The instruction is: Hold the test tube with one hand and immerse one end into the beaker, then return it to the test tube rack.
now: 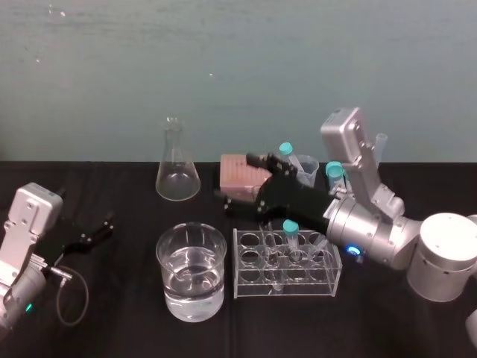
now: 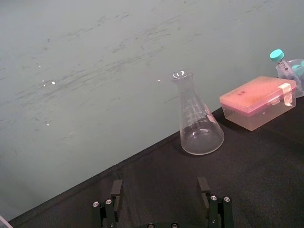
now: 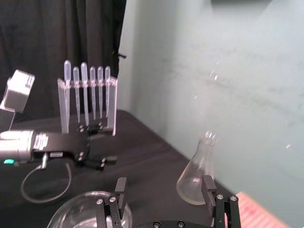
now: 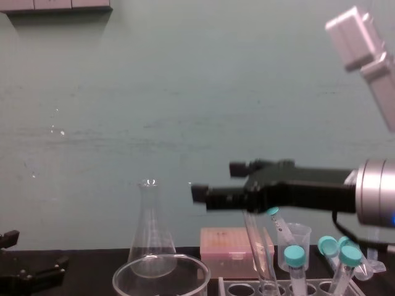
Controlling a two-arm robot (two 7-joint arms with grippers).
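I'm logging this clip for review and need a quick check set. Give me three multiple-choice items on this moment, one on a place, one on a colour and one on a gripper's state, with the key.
1. On which side of the test tube rack does the beaker stand?
A. the robot's left
B. the robot's right
C. behind it, at the wall

2. What colour is the cap of the capped tube standing in the rack?
A. red
B. teal
C. yellow

3. How is the right gripper?
A. shut tight, empty
B. shut on the beaker's rim
C. open, holding nothing

Key:
1 A: the head view shows the beaker on the rack's left.
2 B: its cap is teal.
3 C: the right wrist view shows the fingers apart with nothing between them.
The left gripper sits idle at the table's left.
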